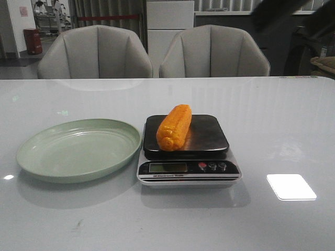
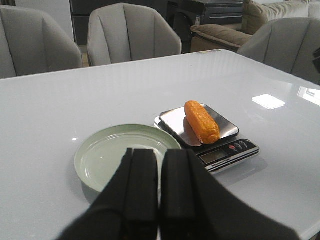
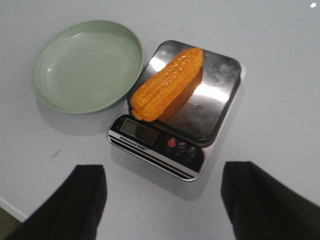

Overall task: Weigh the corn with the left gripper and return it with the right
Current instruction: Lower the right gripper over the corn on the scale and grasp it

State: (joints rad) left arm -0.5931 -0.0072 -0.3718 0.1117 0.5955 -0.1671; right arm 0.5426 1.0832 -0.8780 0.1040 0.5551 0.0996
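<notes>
The corn [image 3: 166, 84] lay on the kitchen scale [image 3: 182, 111] platform, long axis running diagonally toward the display. The right gripper [image 3: 165, 200] hovered nearer above it, fingers released wide. The left gripper [image 2: 159, 187] stood back, fingers clenched, empty.

Corn [image 3: 167, 84] lies diagonally on the scale's steel pan [image 3: 217, 90], its blunt end overhanging the pan edge just above the display [image 3: 139, 130]. Scale [image 3: 181, 150] has 3 buttons beside the display, one red. Green plate [image 3: 50, 65] sits touching the scale, w/ nothing on it. Right gripper [image 3: 162, 200] hangs over the table [image 3: 280, 45] near the scale's display side, fingers [image 3: 85, 197] spread wide.
</notes>
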